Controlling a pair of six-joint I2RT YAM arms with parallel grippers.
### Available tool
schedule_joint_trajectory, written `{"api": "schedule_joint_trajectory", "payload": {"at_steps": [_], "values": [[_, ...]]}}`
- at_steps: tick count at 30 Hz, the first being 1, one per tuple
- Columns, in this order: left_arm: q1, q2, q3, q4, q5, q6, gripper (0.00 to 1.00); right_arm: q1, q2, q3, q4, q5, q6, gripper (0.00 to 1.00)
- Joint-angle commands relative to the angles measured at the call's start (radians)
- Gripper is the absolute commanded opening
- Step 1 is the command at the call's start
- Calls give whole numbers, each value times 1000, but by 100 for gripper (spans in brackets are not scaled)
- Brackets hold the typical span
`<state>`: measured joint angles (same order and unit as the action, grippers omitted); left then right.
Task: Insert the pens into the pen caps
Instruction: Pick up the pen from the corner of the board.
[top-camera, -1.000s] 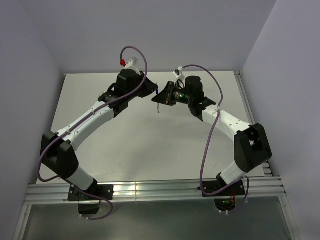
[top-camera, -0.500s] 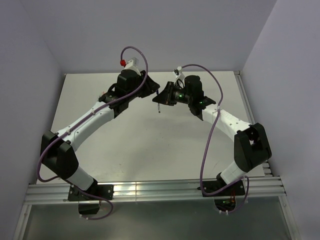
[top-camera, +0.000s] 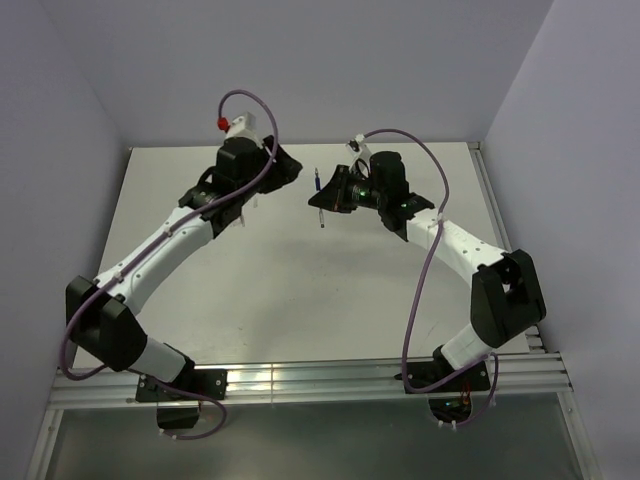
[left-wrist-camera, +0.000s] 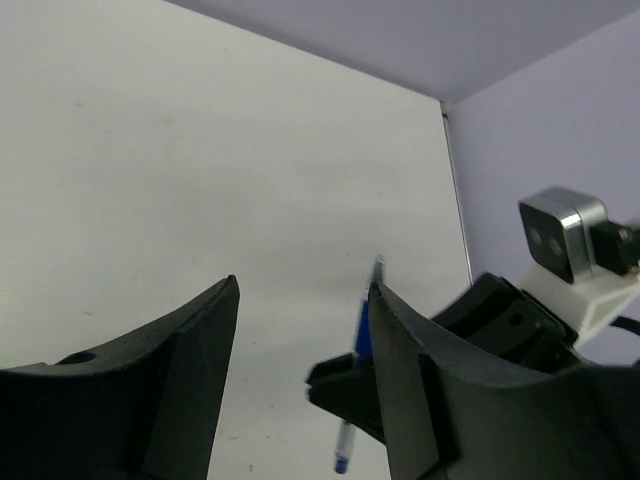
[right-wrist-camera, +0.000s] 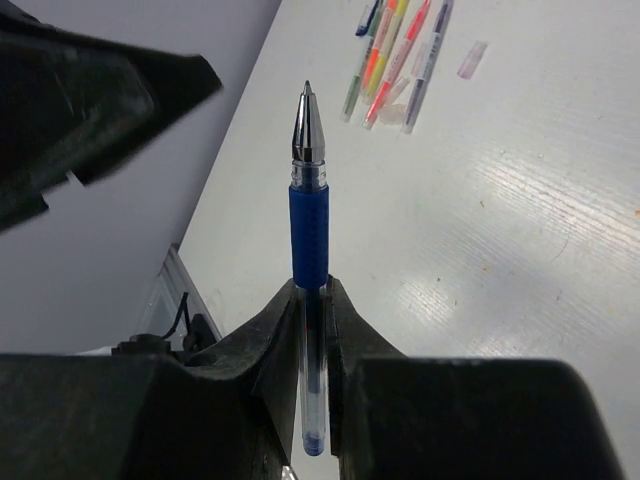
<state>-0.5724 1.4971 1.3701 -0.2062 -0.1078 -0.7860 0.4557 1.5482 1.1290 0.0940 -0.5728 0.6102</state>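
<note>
My right gripper is shut on a blue pen and holds it off the table. Its bare metal tip points away from the jaws with no cap on it. From above, that pen sticks out of the right gripper near the table's far middle. My left gripper is open with nothing between its fingers. It stands a short way left of the pen. Several more pens lie bunched on the table, with a small pale pen cap beside them.
The left gripper shows dark and blurred in the upper left of the right wrist view. The table has a rail along its near edge, and grey walls close it in on three sides.
My left gripper has opened and drawn back to the left, away from the pen's tip. The right gripper has kept its hold and hardly moved.
</note>
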Motion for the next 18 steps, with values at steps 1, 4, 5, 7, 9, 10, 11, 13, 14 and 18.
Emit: {"api": "schedule_joint_trajectory", "payload": {"at_steps": [1, 4, 5, 7, 9, 10, 11, 13, 14, 18], "values": [[107, -72, -29, -30, -55, 18, 59, -5, -56, 32, -16, 24, -29, 0], [216, -60, -42, -82, -79, 33, 57, -9, -63, 40, -54, 40, -47, 0], [244, -52, -42, -93, -85, 42, 57, -11, -66, 37, -57, 44, -47, 0], [314, -19, -26, -143, -134, 63, 57, -14, -82, 26, -60, 44, -50, 0], [383, 6, -17, -162, -141, 70, 56, -15, -92, 19, -66, 44, -55, 0], [405, 34, -16, -165, -151, 76, 54, -15, -96, 15, -63, 44, -55, 0], [423, 49, -16, -168, -159, 76, 54, -15, -100, 11, -62, 39, -53, 0], [474, 107, -2, -173, -151, 76, 51, -17, -106, 2, -51, 36, -52, 0], [489, 129, 6, -179, -161, 77, 51, -17, -108, -1, -51, 34, -52, 0], [545, 248, 70, -193, -176, 90, 48, -22, -114, -15, -46, 30, -53, 0]]}}
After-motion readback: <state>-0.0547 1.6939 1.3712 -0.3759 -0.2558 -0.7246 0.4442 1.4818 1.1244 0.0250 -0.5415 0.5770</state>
